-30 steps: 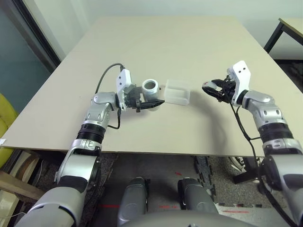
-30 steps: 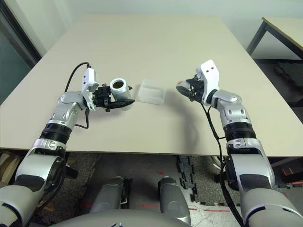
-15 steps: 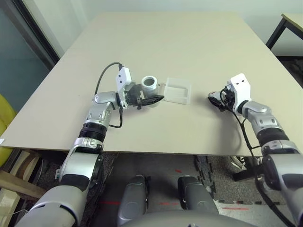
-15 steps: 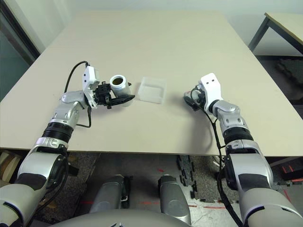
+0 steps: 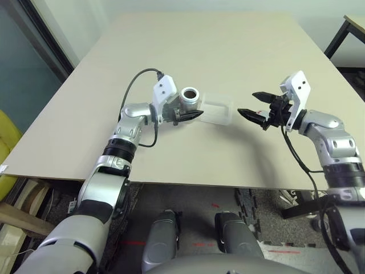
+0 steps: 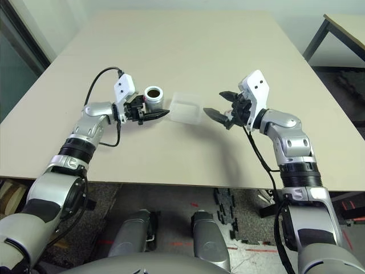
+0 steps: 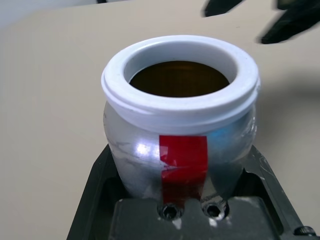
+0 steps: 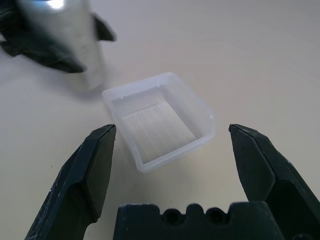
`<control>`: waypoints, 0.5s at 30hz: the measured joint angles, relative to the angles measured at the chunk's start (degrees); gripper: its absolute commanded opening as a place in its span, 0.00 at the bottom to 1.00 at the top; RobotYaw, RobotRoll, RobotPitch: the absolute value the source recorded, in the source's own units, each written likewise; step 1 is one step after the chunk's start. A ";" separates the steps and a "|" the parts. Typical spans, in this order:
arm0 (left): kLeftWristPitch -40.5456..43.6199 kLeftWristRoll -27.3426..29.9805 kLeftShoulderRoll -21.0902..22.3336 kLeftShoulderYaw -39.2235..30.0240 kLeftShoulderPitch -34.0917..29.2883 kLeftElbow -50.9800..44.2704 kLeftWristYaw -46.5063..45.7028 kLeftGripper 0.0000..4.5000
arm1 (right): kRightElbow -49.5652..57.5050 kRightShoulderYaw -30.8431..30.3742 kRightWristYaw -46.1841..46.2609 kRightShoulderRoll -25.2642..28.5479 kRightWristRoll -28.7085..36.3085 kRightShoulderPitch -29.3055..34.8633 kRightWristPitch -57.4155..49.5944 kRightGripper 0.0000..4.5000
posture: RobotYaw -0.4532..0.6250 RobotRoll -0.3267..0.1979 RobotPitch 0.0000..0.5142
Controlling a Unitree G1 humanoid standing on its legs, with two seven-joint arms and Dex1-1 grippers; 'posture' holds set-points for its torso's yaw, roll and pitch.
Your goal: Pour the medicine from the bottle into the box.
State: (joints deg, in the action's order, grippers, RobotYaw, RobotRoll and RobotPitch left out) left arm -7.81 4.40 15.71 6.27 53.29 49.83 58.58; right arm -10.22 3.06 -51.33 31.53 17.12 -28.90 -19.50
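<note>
Bottle (image 5: 189, 98): we saw it standing up in the left gripper (image 5: 181, 115), mouth up & open. Inside looked dark brown. White rim, shiny grey body, red strip on the side (left wrist view).

Where bottle was: over the table (image 5: 199, 51), just left of the box (image 5: 217, 111). We couldn't tell if its bottom touched the table.

Left gripper: closed on the bottle, one black finger on each side of the lower body. Finger tips pointed toward the box.

Box: clear, frosted, no lid. It sat flat on the table betw. the two grippers. In the right wrist view its floor had thin ridges & we saw nothing lying in it.

Box vs bottle: very close, side by side. We couldn't tell if they touched.

Right gripper (image 5: 255, 106): fingers spread wide, holding nothing. It hung just right of the box, tips pointing at it, not touching it.

Right wrist view: the box (image 8: 159, 119) showed betw. the two black fingers (image 8: 98, 160), w/ the bottle behind it.

Arms: L arm reached in from the left w/ a black cable looping over it. R arm reached in from the right, also w/ a black cable.

Around: another table corner w/ a black leg (image 5: 335, 41) stood at the far right.
</note>
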 measured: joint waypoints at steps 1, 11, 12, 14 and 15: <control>-0.60 -0.86 -0.14 0.39 1.50 1.63 -1.08 0.56 | 0.02 -0.01 0.01 0.05 -0.02 0.24 -0.08 1.00 | 0.32 0.62 0.14; -10.72 -25.90 0.14 17.99 20.75 21.04 -18.10 0.56 | -0.76 0.00 0.65 -0.07 -0.20 0.17 0.21 1.00 | 0.32 0.62 0.11; -10.84 -28.96 -0.37 20.46 22.18 22.37 -19.49 0.56 | -0.91 0.01 0.67 -0.09 -0.19 0.13 0.28 1.00 | 0.32 0.62 0.11; -10.47 -36.09 -2.12 26.89 25.64 25.20 -21.50 0.56 | -1.07 0.04 0.72 -0.30 -0.15 0.07 0.38 1.00 | 0.31 0.62 0.10; -10.05 -40.11 -3.26 30.65 27.58 26.35 -22.48 0.56 | -1.09 0.06 0.82 -0.56 -0.11 -0.01 0.48 1.00 | 0.31 0.62 0.10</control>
State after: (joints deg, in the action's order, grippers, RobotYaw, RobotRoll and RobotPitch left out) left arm -17.86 -35.70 12.45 36.92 80.87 76.18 36.10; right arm -11.31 3.12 -50.52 30.97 17.01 -28.90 -19.02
